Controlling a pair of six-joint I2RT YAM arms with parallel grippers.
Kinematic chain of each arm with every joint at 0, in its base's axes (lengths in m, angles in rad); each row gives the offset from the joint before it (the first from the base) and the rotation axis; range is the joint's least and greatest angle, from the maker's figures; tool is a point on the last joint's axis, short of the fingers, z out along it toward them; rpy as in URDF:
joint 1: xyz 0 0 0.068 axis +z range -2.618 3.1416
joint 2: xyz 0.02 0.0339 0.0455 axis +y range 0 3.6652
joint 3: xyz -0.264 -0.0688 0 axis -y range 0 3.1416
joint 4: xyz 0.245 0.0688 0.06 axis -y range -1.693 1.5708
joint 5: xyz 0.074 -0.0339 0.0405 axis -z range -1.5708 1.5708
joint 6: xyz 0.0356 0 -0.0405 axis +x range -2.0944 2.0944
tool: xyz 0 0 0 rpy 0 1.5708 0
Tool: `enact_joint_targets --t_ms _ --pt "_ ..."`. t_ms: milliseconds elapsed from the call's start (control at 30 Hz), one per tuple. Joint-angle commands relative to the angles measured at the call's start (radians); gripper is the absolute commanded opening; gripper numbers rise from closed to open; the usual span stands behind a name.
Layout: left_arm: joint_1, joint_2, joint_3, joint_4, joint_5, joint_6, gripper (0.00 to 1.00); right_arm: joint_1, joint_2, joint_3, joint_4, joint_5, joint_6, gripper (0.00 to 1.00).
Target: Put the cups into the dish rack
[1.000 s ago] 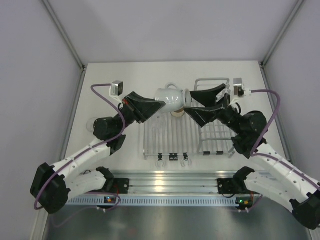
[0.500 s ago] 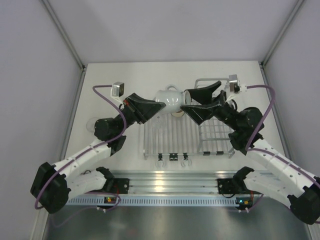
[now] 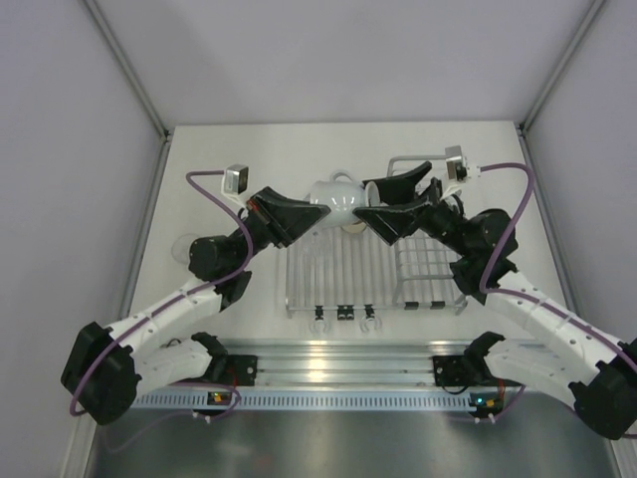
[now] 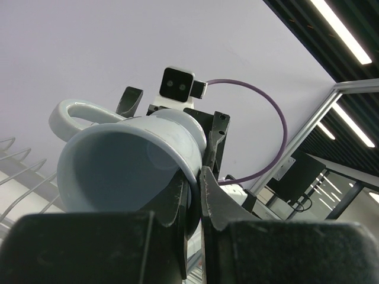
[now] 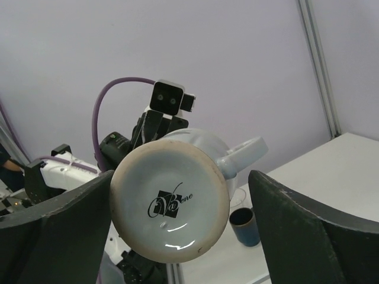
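Plain pale lavender walls (image 3: 328, 60) enclose a white table (image 3: 249, 149) at far, left and right. Aluminium posts (image 3: 124, 65) mark the corners, and strip lights (image 4: 340, 29) glow overhead.

Pale blue cup (image 3: 336, 197): one, glazed, loop handle. We find it held sideways in the air, its rim pinched by the left pincer (image 3: 315, 212) and its printed base between the spread fingers of the right pincer (image 3: 370, 201).
Dark blue mug (image 5: 244, 225): upright, below and beyond the right pincer.
Dish rack (image 3: 343, 279): silver wire, beneath both pincers.

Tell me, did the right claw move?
Yes. The right gripper moved left high above the dish rack, closer to the pale blue cup.
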Motion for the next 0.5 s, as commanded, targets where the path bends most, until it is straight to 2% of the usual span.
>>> enact_joint_targets --t_ms 0,33,67,200,233,267,333,467 --pt "0.001 -0.008 0.007 0.254 -0.034 0.004 0.00 -0.014 0.001 0.050 0.058 -0.005 -0.003 0.85" --pt "0.001 -0.010 0.005 0.254 -0.034 0.004 0.00 -0.015 0.003 0.051 0.057 -0.004 -0.003 0.77" --pt "-0.001 -0.008 0.004 0.256 -0.034 0.004 0.00 -0.015 0.008 0.056 0.047 -0.002 -0.005 0.64" --pt "-0.001 -0.013 -0.007 0.254 -0.038 0.008 0.00 -0.014 0.023 0.068 0.027 -0.012 -0.011 0.42" --pt "0.001 -0.013 -0.006 0.254 -0.040 0.008 0.00 -0.014 0.026 0.070 0.021 -0.008 -0.011 0.26" --pt "-0.001 -0.013 -0.007 0.254 -0.038 0.007 0.00 -0.014 0.031 0.071 0.009 -0.004 -0.014 0.17" --pt "0.001 -0.005 -0.007 0.253 -0.034 0.007 0.00 -0.014 0.038 0.073 -0.011 0.001 -0.020 0.07" --pt "0.001 0.011 -0.019 0.254 -0.029 0.008 0.00 -0.014 0.044 0.071 -0.042 0.024 -0.040 0.00"
